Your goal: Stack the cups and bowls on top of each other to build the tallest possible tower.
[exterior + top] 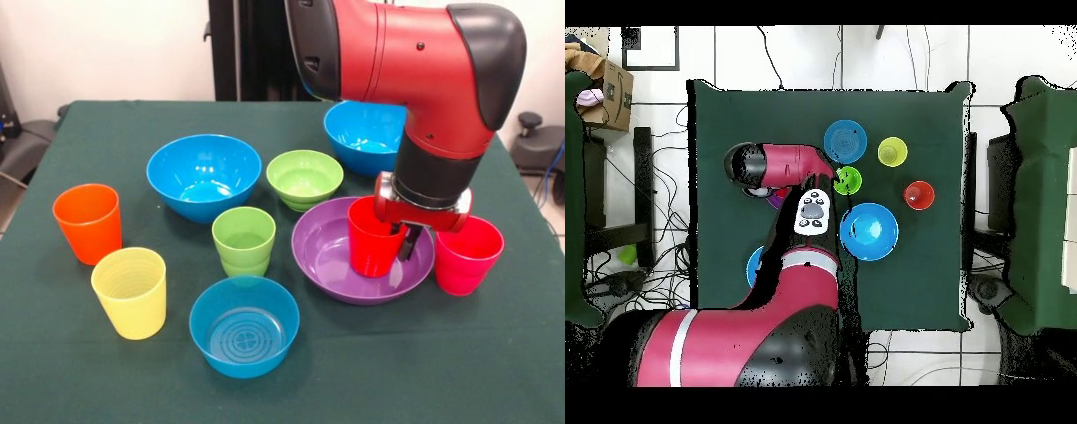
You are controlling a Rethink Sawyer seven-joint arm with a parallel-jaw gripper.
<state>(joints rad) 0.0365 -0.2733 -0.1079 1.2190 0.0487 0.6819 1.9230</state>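
A red cup (pixel 372 240) stands upright inside the wide purple bowl (pixel 331 256). My gripper (pixel 397 237) comes down over the cup's right rim, one dark finger (pixel 408 244) against the outer wall, shut on it. A pinkish-red cup (pixel 466 254) stands just right of the bowl. Left of it are the light green cup (pixel 244 240), yellow cup (pixel 131 291), orange cup (pixel 88 223) and small ringed blue bowl (pixel 244 325). Two large blue bowls (pixel 204 175) (pixel 364 134) and a small green bowl (pixel 305 178) sit behind. Overhead, the arm hides the gripper.
All pieces but the red cup stand on the dark green tablecloth (pixel 494 371). Overhead, the large blue bowl (pixel 868 231), small blue bowl (pixel 845 141), yellow cup (pixel 892 152) and orange cup (pixel 919 195) lie right of the arm. Other green-covered tables flank the table.
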